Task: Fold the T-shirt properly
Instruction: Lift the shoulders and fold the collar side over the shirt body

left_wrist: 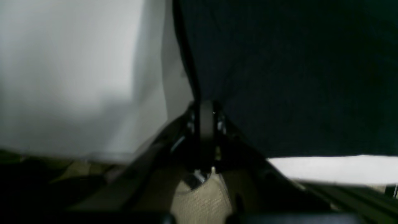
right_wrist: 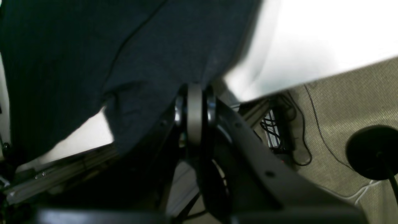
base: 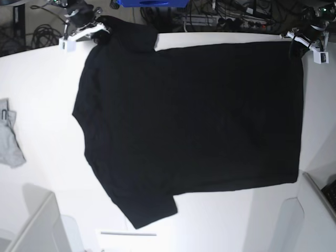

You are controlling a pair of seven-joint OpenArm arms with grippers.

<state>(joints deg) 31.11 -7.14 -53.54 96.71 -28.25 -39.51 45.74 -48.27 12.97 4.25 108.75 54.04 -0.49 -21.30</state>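
Note:
The black T-shirt [base: 194,115] lies spread flat, plain side up, on the white table [base: 42,79], collar end to the left and hem to the right. My right gripper [base: 98,26] is at the far left corner and is shut on the shirt's shoulder edge. In the right wrist view its fingers [right_wrist: 194,102] pinch the dark cloth [right_wrist: 77,62]. My left gripper [base: 300,40] is at the far right corner, shut on the hem corner. In the left wrist view its fingers [left_wrist: 205,118] clamp the cloth [left_wrist: 295,77] edge. The print is hidden.
A small light grey garment [base: 10,139] lies at the table's left edge. Cables and a blue box [base: 149,2] sit beyond the far edge. A black round stand base [right_wrist: 371,152] and wires are on the floor. White panels [base: 31,226] stand at the near corners.

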